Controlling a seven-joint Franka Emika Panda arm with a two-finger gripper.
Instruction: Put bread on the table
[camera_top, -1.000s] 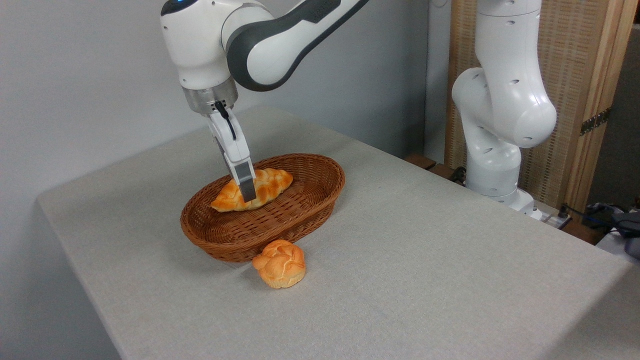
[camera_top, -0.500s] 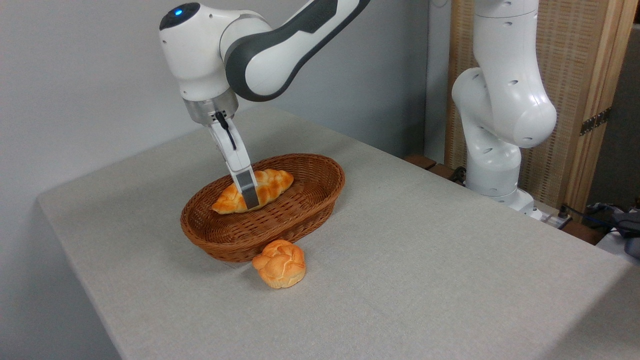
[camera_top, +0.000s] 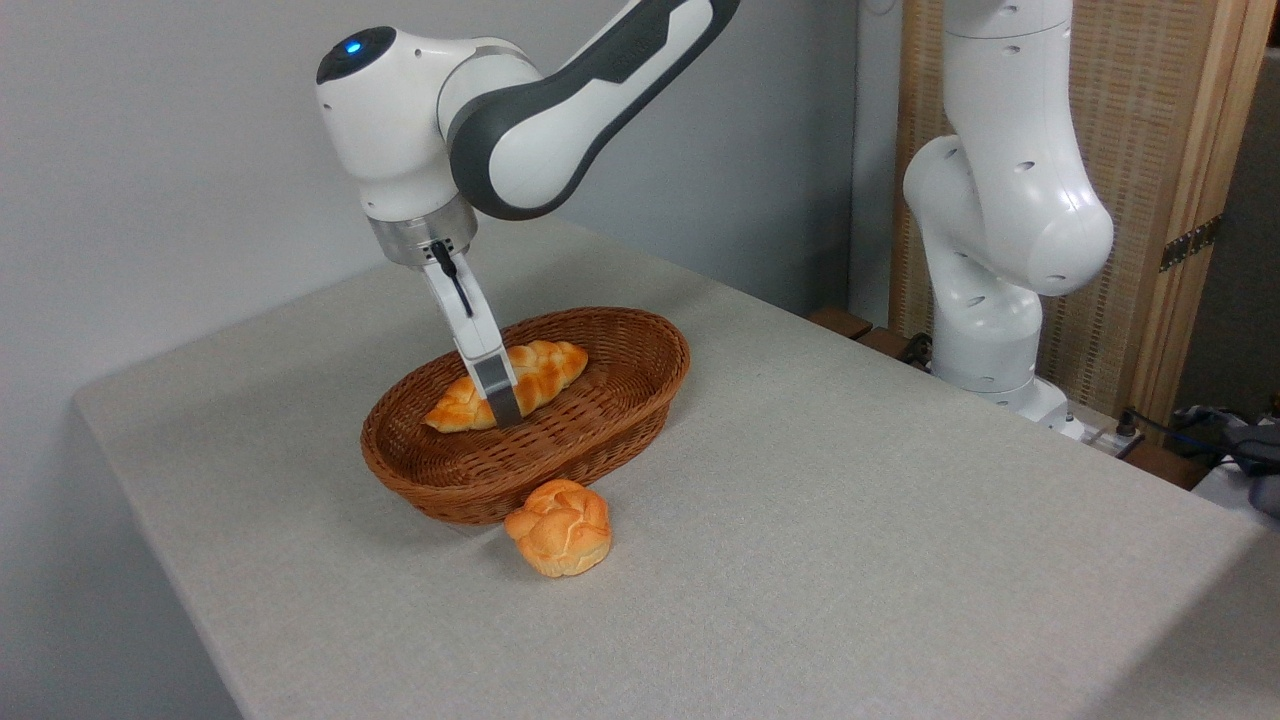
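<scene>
My end effector (camera_top: 503, 405) straddles the middle of the braided loaf (camera_top: 520, 378), which lies in the wicker basket (camera_top: 600, 425), not yet on the surface (camera_top: 850, 520); whether I've clenched, I cannot tell; a knotted bun (camera_top: 560, 527) sits at the basket's 6 o'clock.

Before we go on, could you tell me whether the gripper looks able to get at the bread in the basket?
Probably yes: the gripper is already down at the bread, inside the open-topped basket; nothing covers it.
</scene>
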